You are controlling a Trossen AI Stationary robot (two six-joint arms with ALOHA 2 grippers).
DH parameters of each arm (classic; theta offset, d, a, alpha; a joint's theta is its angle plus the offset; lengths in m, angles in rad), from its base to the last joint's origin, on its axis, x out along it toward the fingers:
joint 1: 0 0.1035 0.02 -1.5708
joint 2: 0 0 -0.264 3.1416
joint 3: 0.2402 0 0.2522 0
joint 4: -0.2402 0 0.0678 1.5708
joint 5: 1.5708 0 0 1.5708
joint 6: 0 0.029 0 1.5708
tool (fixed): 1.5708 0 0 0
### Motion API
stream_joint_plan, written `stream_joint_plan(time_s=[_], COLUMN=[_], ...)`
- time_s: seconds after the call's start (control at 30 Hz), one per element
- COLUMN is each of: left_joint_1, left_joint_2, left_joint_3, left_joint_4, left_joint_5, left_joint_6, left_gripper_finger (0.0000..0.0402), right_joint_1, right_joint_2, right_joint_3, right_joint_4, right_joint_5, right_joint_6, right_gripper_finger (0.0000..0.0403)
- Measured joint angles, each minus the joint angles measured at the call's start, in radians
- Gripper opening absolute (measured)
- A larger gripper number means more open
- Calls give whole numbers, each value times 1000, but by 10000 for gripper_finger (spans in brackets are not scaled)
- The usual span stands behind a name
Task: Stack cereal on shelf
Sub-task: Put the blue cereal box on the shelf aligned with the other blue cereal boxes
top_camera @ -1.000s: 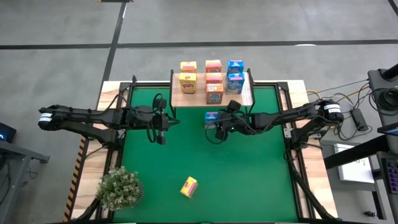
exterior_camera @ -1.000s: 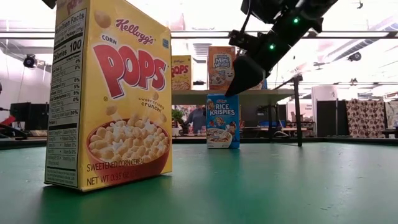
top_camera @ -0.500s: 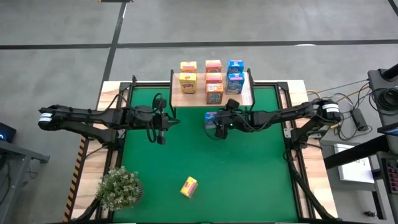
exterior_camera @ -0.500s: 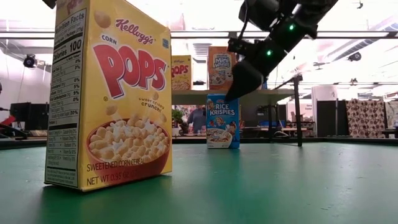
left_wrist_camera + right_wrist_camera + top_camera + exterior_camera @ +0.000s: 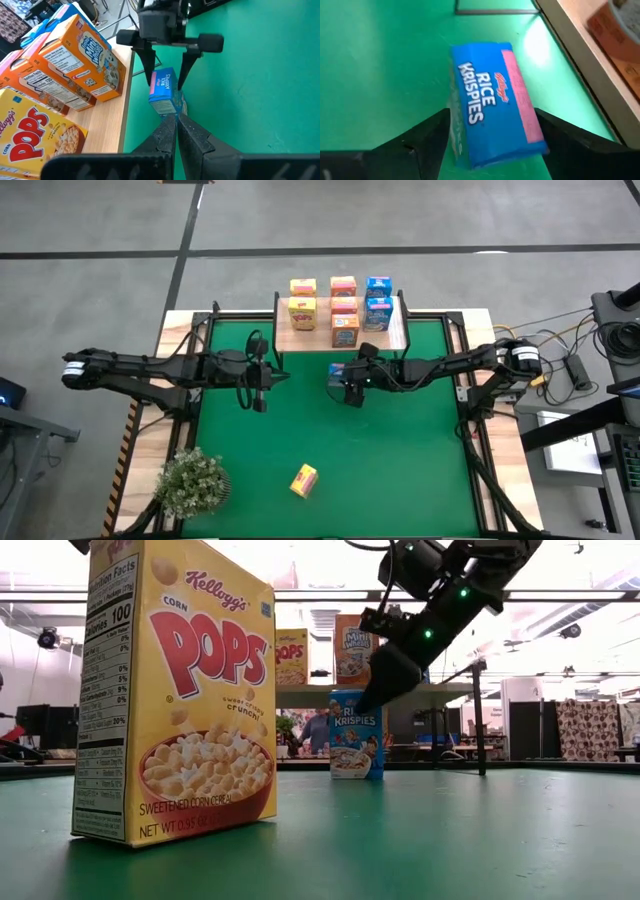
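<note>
Blue cardboard marks the cereal box (image 5: 338,370) at the centre of the action, a small Rice Krispies box standing upright on the green mat (image 5: 400,470) just in front of the shelf (image 5: 310,338). The right claw (image 5: 350,385) is lowered over it with its fingers (image 5: 148,57) spread wide, one on each side of the box top; in the right wrist view the box top (image 5: 495,115) fills the gap between the two dark fingers, and contact cannot be made out. The shelf, a light wooden plank on thin black legs, sits at the far edge of the mat. On it stand seven small boxes in three columns: two yellow boxes (image 5: 302,305) on the left, three orange boxes (image 5: 344,310) in the middle and two blue boxes (image 5: 378,302) on the right. Another yellow box (image 5: 304,479), a Corn Pops box, sits alone on the mat near the front edge, well apart from the shelf. The left claw (image 5: 258,387) hangs over the mat to the left of the shelf with its fingers pressed together and nothing between them. A bushy green plant (image 5: 190,482) stands at the front left corner of the wooden counter (image 5: 175,330).
</note>
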Motion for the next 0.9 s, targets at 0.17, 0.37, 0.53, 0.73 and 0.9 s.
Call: stream_joint_plan(time_s=[0.17,0.37,0.53,0.73,0.9], left_joint_1=[0,0,0,0,0], left_joint_2=[11,16,16,16,16], left_joint_3=[0,0,0,0,0], left_joint_4=[-1,0,0,0,0], left_joint_5=[0,0,0,0,0], left_joint_6=[-1,-3,-3,-3,-4], left_gripper_finger=[0,0,0,0,0], right_joint_1=[-1,-1,-1,-1,-1], right_joint_2=[-7,-8,-9,-12,-34], right_joint_3=[0,0,0,0,0], right_joint_4=[2,1,1,0,-1], right_joint_5=[-41,-56,-57,-57,-78], right_joint_6=[0,0,0,0,6], right_gripper_finger=[238,209,195,185,183])
